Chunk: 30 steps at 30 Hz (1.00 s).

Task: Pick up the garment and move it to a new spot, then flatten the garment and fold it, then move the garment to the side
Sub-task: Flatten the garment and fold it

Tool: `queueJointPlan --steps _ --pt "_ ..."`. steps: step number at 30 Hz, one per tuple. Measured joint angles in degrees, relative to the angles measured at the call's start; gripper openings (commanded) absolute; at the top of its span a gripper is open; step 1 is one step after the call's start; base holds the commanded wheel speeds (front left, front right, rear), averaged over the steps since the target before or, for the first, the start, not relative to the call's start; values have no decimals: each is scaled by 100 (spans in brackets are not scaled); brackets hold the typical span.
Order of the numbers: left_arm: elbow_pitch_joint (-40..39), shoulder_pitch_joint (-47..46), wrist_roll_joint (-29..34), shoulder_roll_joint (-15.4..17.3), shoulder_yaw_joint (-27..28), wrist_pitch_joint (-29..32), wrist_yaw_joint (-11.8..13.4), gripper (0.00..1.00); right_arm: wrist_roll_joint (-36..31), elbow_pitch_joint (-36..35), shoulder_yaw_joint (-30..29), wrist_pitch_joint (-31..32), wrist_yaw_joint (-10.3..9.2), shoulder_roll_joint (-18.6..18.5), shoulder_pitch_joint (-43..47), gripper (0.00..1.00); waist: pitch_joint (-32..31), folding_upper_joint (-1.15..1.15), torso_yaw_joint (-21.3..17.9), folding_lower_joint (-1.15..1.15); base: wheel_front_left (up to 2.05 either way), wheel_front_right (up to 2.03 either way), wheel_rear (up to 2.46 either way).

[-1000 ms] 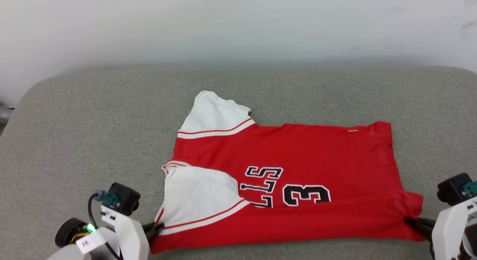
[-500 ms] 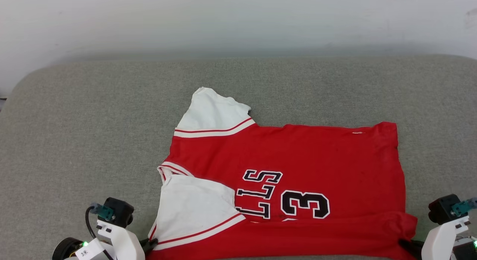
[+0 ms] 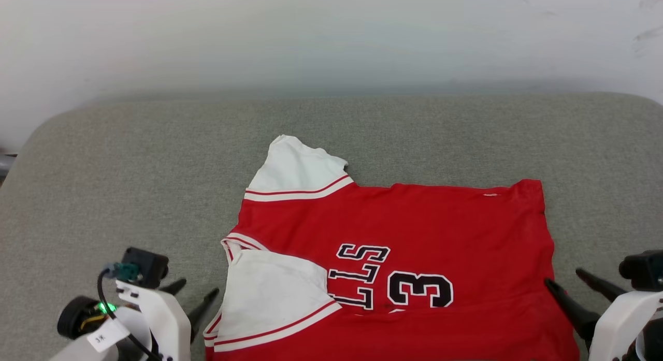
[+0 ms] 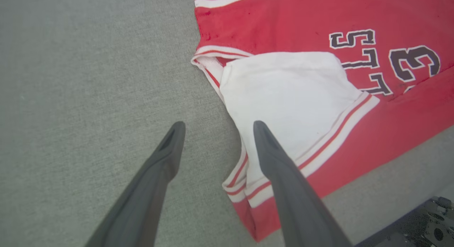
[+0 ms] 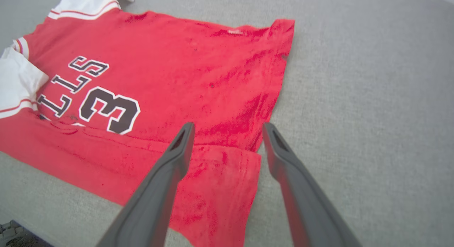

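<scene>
Your left hand is spread, empty, just beside the white sleeve. The garment lies flat on the grey padded surface, near edge seemingly folded over. Your right hand, spread too, hovers at the hem corner. Pinch both ends level for the next fold.

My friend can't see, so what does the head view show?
A red jersey with white sleeves and a black number 3 lies on a grey cushion. The left claw and the right claw are open at its two ends.
</scene>
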Motion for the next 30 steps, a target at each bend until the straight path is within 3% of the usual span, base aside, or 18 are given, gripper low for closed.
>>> queueJointPlan --steps 8,14,23,30 --pt "-86 -678 396 29 260 -407 59 100 -898 -556 -825 -1068 0 612 19 100 -72 0 -154 0 0 0 0" --pt "143 -1775 513 -111 407 -280 -179 100 -1516 -1228 -1336 -1496 0 1323 98 100 144 0 -297 0 0 0 0" --pt "735 -3452 709 -292 389 382 -621 100 -1964 -1812 -1456 -1494 0 1830 145 100 806 0 -542 0 0 0 0" --pt "1438 -4640 633 -419 271 1372 -916 100 -2079 -1934 -1371 -1534 0 1957 -18 100 1450 0 -772 1 0 0 0"
